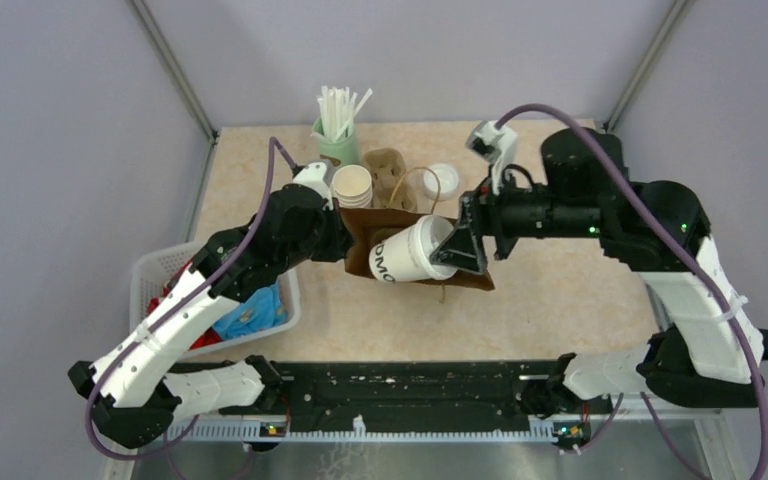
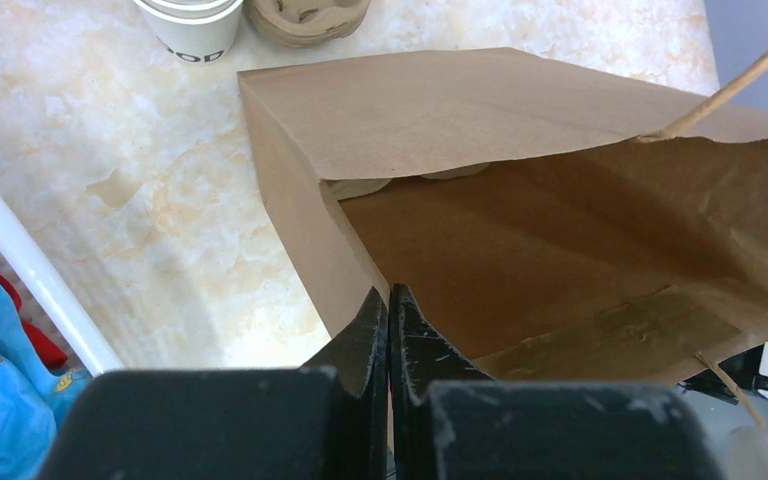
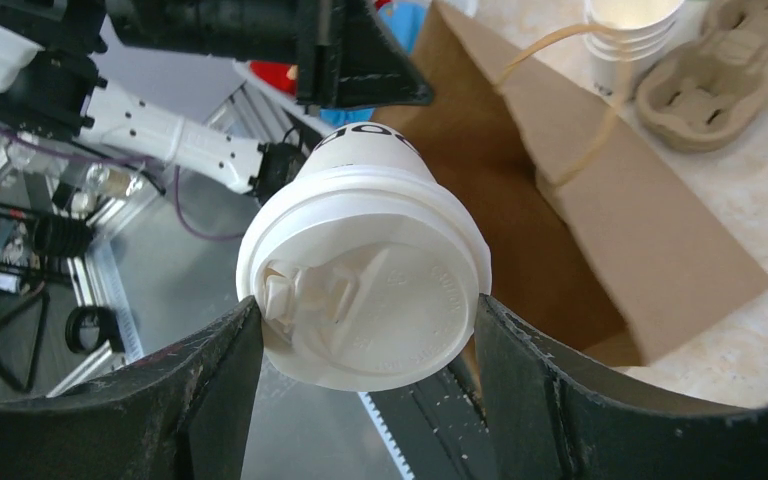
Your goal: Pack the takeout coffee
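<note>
One lidded coffee cup (image 1: 405, 252), one paper bag (image 2: 480, 110), one stack of open cups (image 1: 351, 186), one pulp tray (image 1: 388, 172), one straw holder (image 1: 336, 145), one basket (image 1: 155, 265).

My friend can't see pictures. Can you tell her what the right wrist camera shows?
The right gripper grips the white-lidded takeout coffee, lid toward the camera, in front of the brown paper bag. Stacked paper cups and a pulp carrier tray sit beyond.

Small cream-white paper cup of takeout coffee (image 1: 407, 255), dark lettering (image 1: 384, 262) on the side, round white plastic lid (image 3: 370, 310) pressed on. Tipped sideways, base to the left, lid to the right. Mid-table, above the brown paper bag (image 1: 365, 226), clamped at the lid by the right gripper (image 3: 365, 320).
</note>
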### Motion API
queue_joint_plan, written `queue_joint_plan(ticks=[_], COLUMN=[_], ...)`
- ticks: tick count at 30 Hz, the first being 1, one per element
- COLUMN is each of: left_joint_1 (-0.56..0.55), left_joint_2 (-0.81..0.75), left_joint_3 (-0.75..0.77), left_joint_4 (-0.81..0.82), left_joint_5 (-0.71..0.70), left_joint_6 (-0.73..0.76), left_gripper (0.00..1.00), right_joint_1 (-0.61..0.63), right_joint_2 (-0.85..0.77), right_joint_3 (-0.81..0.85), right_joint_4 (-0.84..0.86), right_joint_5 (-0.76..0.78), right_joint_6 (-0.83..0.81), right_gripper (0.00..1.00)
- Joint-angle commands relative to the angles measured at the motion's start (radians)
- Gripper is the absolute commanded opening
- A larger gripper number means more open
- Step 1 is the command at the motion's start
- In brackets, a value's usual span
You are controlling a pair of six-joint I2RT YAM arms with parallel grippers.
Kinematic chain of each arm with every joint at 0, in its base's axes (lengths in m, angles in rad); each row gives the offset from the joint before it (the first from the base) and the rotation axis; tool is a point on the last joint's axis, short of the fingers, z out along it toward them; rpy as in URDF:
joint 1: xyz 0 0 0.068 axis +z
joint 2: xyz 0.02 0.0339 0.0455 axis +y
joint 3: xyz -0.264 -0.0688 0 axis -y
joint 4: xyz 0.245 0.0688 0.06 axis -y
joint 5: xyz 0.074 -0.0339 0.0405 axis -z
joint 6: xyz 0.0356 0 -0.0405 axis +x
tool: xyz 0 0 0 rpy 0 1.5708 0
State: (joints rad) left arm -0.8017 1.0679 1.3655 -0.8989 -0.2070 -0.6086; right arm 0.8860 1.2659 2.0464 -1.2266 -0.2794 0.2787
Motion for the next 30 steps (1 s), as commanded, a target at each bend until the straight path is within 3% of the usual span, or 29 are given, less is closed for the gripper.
queue_joint_plan(ticks=[1, 13, 19, 30], left_joint_1=[-0.004, -0.004, -0.004, -0.004], left_joint_2=[-0.042, -0.210, -0.246, -0.370], left_joint_3=[-0.022, -0.208, -0.248, -0.430], left_joint_4=[0.075, 0.247, 0.279, 0.402], left_joint_5=[-0.036, 0.068, 0.107, 0.126], left_joint_6=[0.010, 0.060, 0.120, 0.165], left_gripper=[0.00, 0.00, 0.00, 0.00], right_joint_1=[0.173, 0.441, 0.545, 0.547], right_joint_2=[0.043, 0.167, 0.219, 0.229], right_joint_3=[0.007, -0.010, -0.076, -0.297], right_joint_4=[-0.033, -0.163, -0.128, 0.061], right_joint_5=[0.250, 0.739, 0.916, 0.921], right_joint_6=[0.039, -0.007, -0.090, -0.198], right_gripper=[0.58, 0.55, 0.56, 0.53])
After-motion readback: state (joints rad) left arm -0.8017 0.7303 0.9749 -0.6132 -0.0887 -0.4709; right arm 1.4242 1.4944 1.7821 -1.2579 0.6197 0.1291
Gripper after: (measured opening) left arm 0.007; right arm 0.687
